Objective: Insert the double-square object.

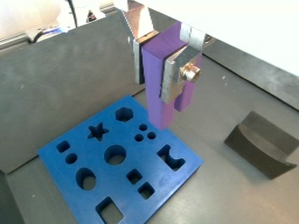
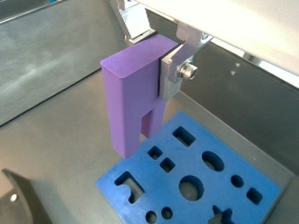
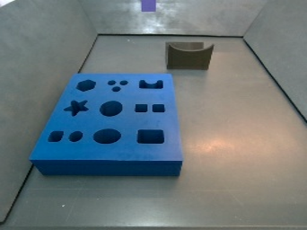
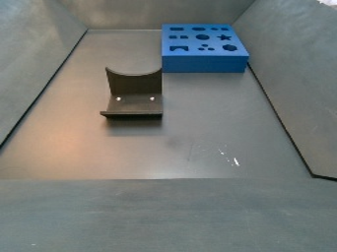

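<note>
The tall purple double-square peg (image 2: 135,96) is seen in both wrist views in a flat violet, paler on its lit face and darker on its shaded side; in a side view only a small purple tip (image 3: 149,4) is shown above the blue board. The gripper (image 1: 176,74) above the blue board is shown with silver plates and a brass-coloured screw. The flat bright blue board (image 3: 110,121) is patterned with darker blue cut-outs: a star, a hexagon, circles, ovals and squares. The dark olive U-shaped block (image 4: 132,95) beside the blue board is rendered brownish-green. The worktop (image 3: 228,135) is matte grey with pale glare patches.
</note>
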Tool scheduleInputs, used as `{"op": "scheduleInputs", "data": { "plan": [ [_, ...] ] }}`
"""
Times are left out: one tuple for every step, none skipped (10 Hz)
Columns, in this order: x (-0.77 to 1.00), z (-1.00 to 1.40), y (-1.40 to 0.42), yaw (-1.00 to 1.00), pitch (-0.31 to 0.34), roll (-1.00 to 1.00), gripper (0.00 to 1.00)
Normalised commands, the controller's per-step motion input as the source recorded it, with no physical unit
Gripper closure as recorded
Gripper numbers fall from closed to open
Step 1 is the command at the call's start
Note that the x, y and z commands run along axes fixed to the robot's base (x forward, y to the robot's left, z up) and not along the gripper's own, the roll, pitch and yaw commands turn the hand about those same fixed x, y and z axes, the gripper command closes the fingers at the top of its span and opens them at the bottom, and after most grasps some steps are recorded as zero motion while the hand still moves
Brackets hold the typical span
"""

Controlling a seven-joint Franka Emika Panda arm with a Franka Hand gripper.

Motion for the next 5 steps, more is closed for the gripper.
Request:
{"op": "scheduleInputs", "data": {
  "plan": [
    [0.0,-0.46,-0.06,-0.95,-0.033,-0.06,1.0],
    [0.0,-0.45,-0.06,-0.95,-0.03,-0.06,1.0],
    [0.0,-0.43,-0.07,-0.96,-0.029,-0.06,1.0],
    [0.0,-0.44,-0.02,-0.96,-0.046,-0.1,1.0],
    [0.0,-0.28,-0.05,-0.87,-0.083,-0.17,1.0]
  ]
}}
